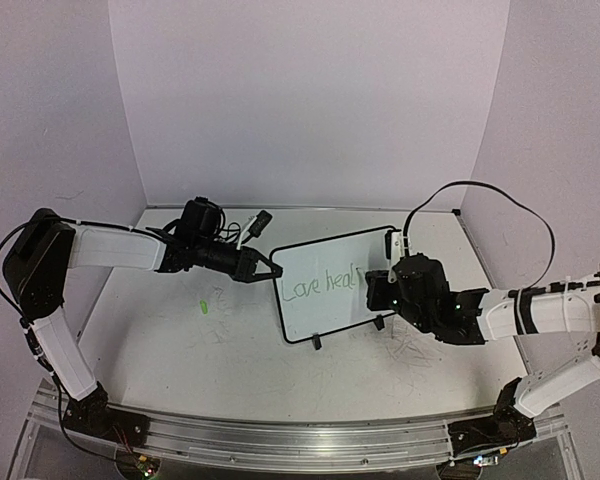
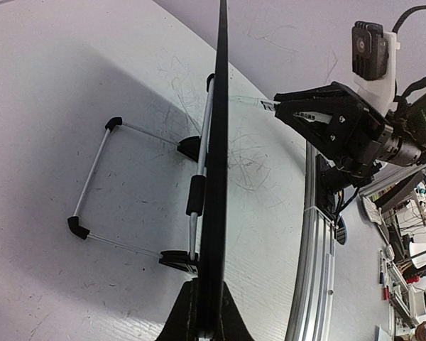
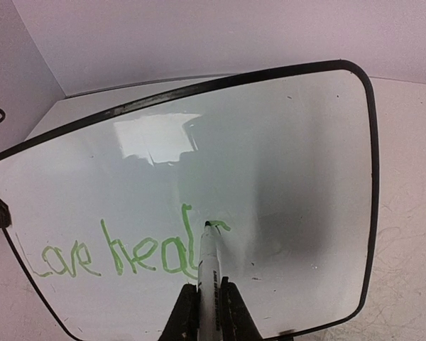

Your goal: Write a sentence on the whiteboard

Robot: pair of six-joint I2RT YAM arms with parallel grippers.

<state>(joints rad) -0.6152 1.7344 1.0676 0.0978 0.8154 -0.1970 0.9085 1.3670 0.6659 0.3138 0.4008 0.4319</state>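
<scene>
- The whiteboard [image 1: 325, 285] stands on its two black feet [image 1: 317, 342] on the table [image 1: 180, 350], between the two claws. It leans back on a wire stand [image 2: 92, 177] that is on the side away from the right claw.
- Its long axis runs from one claw to the other. The written face is turned toward the right claw, and the edge nearest the left claw shows as a thin black line in the left wrist view.
- Green lettering [image 3: 113, 256] reading "Love heal" runs along the lower half of the face and ends just ahead of the right claw.
- The right claw [image 3: 206, 312] is closed on a marker [image 3: 211, 263], whose tip touches the board at the end of the lettering. That arm reaches in low from the right, its wrist level with the board.
- The left claw [image 1: 265, 268] is clamped on the board's left edge, one finger on each face. Its arm is stretched out roughly level above the table.
- A small green mark [image 1: 206, 305] lies on the table below the left claw.
</scene>
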